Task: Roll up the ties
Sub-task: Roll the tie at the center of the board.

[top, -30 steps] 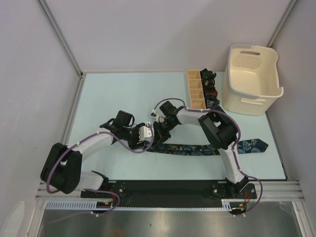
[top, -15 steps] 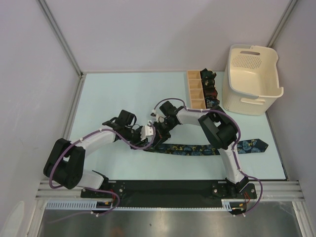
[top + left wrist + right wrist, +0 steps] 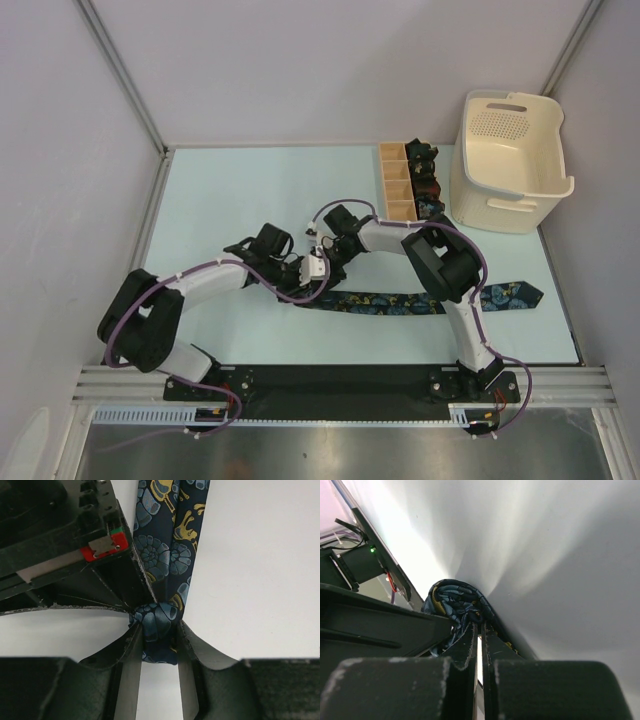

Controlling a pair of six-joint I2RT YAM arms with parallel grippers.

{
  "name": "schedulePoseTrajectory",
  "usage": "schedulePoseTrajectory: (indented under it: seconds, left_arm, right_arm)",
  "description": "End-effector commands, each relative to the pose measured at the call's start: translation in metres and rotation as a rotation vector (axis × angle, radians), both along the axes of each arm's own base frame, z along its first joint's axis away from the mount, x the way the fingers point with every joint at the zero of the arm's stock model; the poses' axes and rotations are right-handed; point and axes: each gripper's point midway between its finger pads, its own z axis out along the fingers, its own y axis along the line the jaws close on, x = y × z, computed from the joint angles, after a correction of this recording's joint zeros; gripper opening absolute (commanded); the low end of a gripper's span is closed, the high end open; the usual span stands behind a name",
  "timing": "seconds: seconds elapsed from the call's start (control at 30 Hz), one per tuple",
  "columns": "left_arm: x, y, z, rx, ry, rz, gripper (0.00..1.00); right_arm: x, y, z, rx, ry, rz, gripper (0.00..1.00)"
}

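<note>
Left gripper point(image 3: 158, 636) pinches the coiled end of the silky floral necktie point(image 3: 165, 555). Right gripper point(image 3: 480, 626) is closed; overhead, the flat fabric trails toward 3 o'clock.

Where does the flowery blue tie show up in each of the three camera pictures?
Top external: the flowery tie lies flat across the near middle of the table.
Left wrist: the tie runs from top centre down to its bunched end, between the left gripper's fingers.
Right wrist: the tie bunched at centre-left, at the right gripper's tips.
Shared landmark: that bunched end.
</note>
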Motion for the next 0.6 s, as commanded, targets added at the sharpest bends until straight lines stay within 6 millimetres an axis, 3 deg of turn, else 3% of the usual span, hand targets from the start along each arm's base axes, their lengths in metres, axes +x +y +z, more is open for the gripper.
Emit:
schedulePoseTrajectory:
  seconds: [0.0, 0.1, 0.33, 0.57]
  left_arm:
    - [0.006, -0.009, -0.003, 0.026, -0.037, -0.004, 0.36]
    - [0.002, -0.008, -0.01, 0.068, -0.048, -0.014, 0.34]
    - [-0.003, -0.002, -0.02, 0.123, -0.033, -0.014, 0.33]
    - [-0.001, -0.003, -0.025, 0.147, -0.009, -0.008, 0.33]
  right_arm:
    - [0.004, -0.003, 0.003, 0.006, -0.03, -0.017, 0.0]
    - [0.007, -0.006, 0.013, 0.046, 0.011, -0.044, 0.0]
    - [0.011, -0.016, 0.051, 0.13, 0.052, -0.094, 0.17]
    - [0.005, -0.029, 0.058, 0.138, 0.047, -0.096, 0.24]
